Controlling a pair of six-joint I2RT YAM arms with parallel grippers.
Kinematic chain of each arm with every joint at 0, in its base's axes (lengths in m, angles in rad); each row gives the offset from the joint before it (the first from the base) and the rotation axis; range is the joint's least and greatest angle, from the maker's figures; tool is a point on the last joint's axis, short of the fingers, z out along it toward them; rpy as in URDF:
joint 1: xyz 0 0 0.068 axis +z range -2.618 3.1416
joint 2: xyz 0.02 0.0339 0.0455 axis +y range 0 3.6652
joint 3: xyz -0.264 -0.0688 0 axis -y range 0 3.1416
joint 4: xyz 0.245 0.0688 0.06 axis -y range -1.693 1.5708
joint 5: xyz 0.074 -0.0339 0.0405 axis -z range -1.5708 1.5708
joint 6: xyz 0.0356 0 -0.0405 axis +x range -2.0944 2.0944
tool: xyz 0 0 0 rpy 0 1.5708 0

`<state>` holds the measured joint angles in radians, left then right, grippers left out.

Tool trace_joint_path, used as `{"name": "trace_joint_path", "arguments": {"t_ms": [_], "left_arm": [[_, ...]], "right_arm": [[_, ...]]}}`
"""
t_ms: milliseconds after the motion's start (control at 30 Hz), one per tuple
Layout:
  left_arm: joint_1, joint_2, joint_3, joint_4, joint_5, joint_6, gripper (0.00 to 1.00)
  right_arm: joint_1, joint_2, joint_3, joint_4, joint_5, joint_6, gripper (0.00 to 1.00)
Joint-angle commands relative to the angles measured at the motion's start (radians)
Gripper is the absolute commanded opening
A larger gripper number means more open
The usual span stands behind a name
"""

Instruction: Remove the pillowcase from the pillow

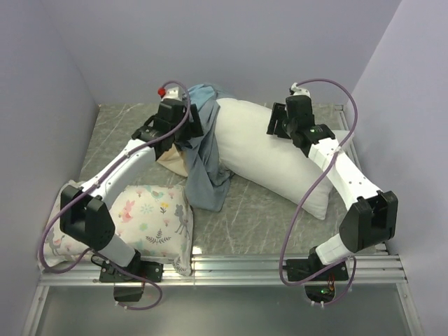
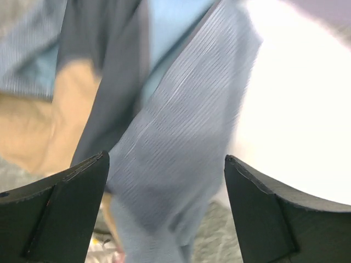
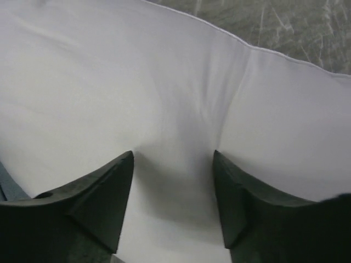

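The plain white pillow [image 1: 269,154] lies slanted across the middle of the table, bare over most of its length. The slate-blue pillowcase [image 1: 203,171] is bunched at the pillow's left end and trails down onto the table, a tan band showing at its left. My left gripper [image 1: 183,127] hovers over that bunch; in the left wrist view it [image 2: 166,161] stands open wide, with blurred pillowcase cloth [image 2: 175,137] loose beneath the fingers and the pillow [image 2: 296,109] to the right. My right gripper [image 3: 173,159] is open, its tips resting on the pillow [image 3: 137,76] either side of a soft crease.
A smaller pillow printed with flowers and deer [image 1: 150,217] lies at the front left under the left arm. The grey marbled table [image 1: 252,210] is walled by lavender panels on three sides. A metal rail [image 1: 280,269] runs along the near edge.
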<state>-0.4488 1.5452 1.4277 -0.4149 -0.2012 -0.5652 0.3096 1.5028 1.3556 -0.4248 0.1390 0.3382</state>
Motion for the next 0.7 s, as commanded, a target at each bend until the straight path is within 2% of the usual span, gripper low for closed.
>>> {"name": "trace_joint_path", "arguments": {"t_ms": [0,33,133,267,367,400,467,500,567,600,667], "left_arm": [[-0.005,0.015,-0.076,0.073,-0.02,-0.022,0.91],[-0.016,0.05,-0.073,0.068,-0.024,-0.021,0.91],[-0.037,0.148,-0.033,0.027,-0.04,-0.028,0.9],[-0.034,0.265,0.025,-0.044,-0.059,-0.045,0.86],[-0.018,0.354,0.076,-0.087,-0.099,-0.051,0.67],[-0.011,0.366,0.083,-0.1,-0.106,-0.053,0.49],[0.005,0.386,0.088,-0.101,-0.11,-0.058,0.34],[0.012,0.388,0.089,-0.101,-0.109,-0.058,0.2],[0.024,0.391,0.102,-0.104,-0.103,-0.056,0.09],[0.025,0.392,0.108,-0.107,-0.099,-0.055,0.0],[0.025,0.397,0.132,-0.12,-0.107,-0.052,0.0]], "right_arm": [[0.011,-0.022,0.068,-0.04,0.071,-0.027,0.7],[0.019,-0.033,0.073,-0.04,0.082,-0.031,0.75],[0.074,-0.065,0.089,-0.046,0.088,-0.053,0.8],[0.199,-0.038,0.076,-0.058,0.106,-0.096,0.84],[0.287,0.028,0.048,-0.037,0.109,-0.114,0.86],[0.307,0.048,0.047,-0.04,0.125,-0.117,0.86],[0.342,0.104,0.027,-0.032,0.126,-0.125,0.87],[0.348,0.123,0.022,-0.022,0.142,-0.123,0.87],[0.355,0.178,0.008,-0.012,0.145,-0.128,0.87],[0.355,0.198,0.007,-0.006,0.155,-0.13,0.87],[0.353,0.258,0.022,-0.015,0.203,-0.133,0.87]]}}
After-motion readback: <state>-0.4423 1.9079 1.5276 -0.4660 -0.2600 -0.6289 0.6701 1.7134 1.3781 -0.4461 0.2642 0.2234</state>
